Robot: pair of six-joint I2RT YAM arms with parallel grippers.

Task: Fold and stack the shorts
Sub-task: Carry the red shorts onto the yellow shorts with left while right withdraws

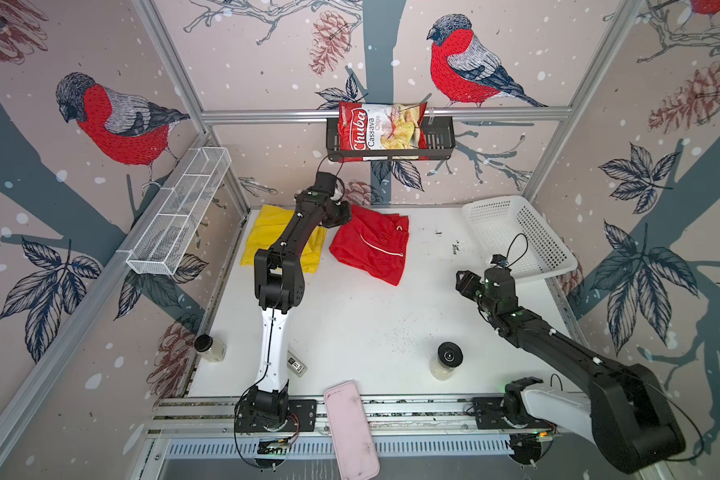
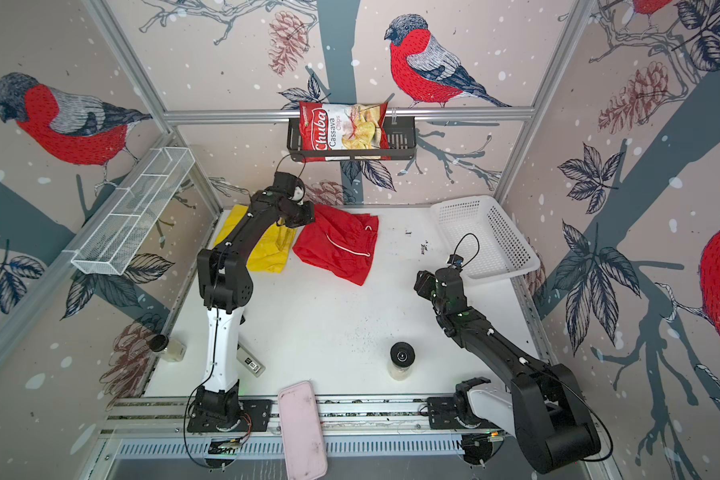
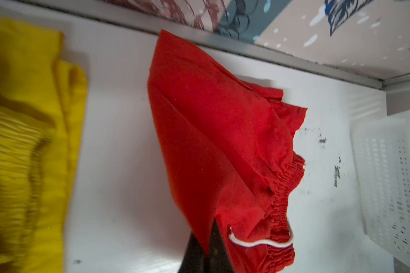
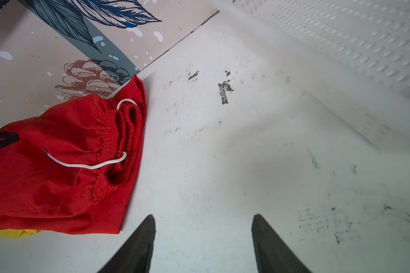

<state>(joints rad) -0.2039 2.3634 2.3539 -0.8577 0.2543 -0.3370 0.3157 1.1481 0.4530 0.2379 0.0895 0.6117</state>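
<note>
Top views: red shorts [image 1: 371, 245] lie crumpled at the back middle of the white surface [image 1: 371, 324]. Yellow shorts [image 1: 267, 226] lie just left of them, partly hidden under the left arm. Left claw [image 1: 338, 216] is raised, holding up the back-left corner of the red shorts, fingers hidden by the wrist here. Right claw [image 1: 463, 282] hangs over bare surface near the white basket [image 1: 553, 249], well apart from both shorts. Chips bag [image 1: 381, 129] sits in the black shelf [image 1: 437, 141] on the back wall. A dark-lidded jar [image 1: 447, 359] stands at the front right and a pink case [image 1: 352, 428] lies across the front rail. Both top views show the same layout.

Left wrist: left claw [image 3: 207, 232] is clamped tight on a fold of the red shorts [image 3: 223, 141], red cloth pinched between the two dark fingers. The cloth slopes from the claw down to the surface. White drawstring [image 3: 258, 243] and the gathered waistband are just beside the claw. Yellow shorts [image 3: 21, 118] lie flat, with a strip of bare surface between them and the red pair. The view is a bit blurred.

Right wrist: right claw [image 4: 204, 216] has its fingers spread wide with nothing between them, only scuffed bare surface below. Red shorts [image 4: 57, 165] are off to one side, waistband facing the claw, not touching it. A bit of yellow shorts [image 4: 10, 232] peeks past their edge.
</note>
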